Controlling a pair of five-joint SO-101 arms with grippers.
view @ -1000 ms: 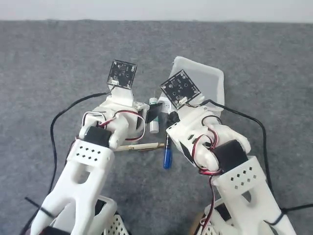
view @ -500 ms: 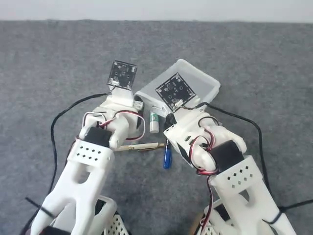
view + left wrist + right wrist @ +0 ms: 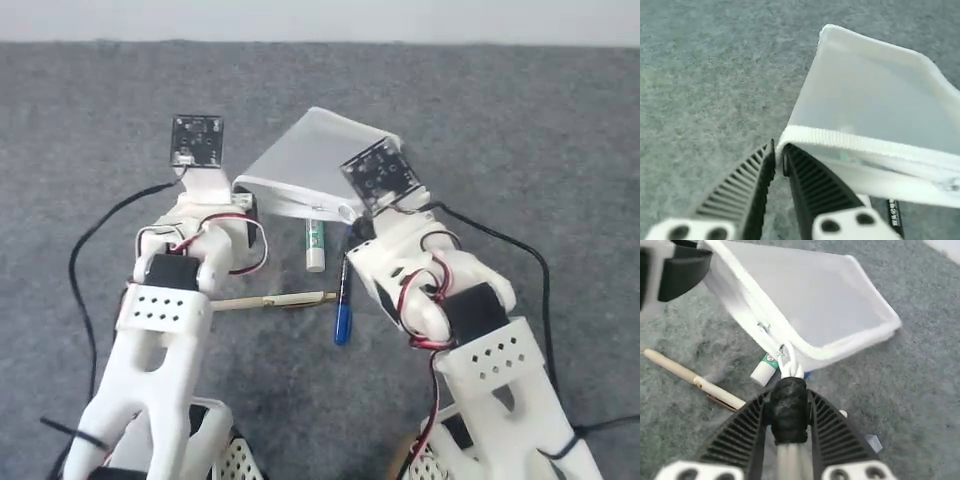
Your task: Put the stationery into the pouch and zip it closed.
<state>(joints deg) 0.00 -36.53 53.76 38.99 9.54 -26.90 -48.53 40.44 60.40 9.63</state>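
On the grey carpet [image 3: 500,130], the translucent white pouch [image 3: 310,160] is held up between the two arms, tilted. The left gripper [image 3: 779,150] has its jaws almost closed, pinching one corner of the zip band, and the right gripper [image 3: 788,395] clamps the black zip pull [image 3: 787,415] at the other end. The beige pen [image 3: 275,299], blue pen [image 3: 342,318] and glue stick [image 3: 315,245] lie on the carpet, outside the pouch.

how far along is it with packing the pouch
Done: nothing packed yet; the glue stick, blue pen and beige pen lie on the mat outside the pouch. In hand: the left gripper pinches a corner of the pouch and the right gripper clamps its black zipper pull. Left: all three items go in, then zipping it closed.
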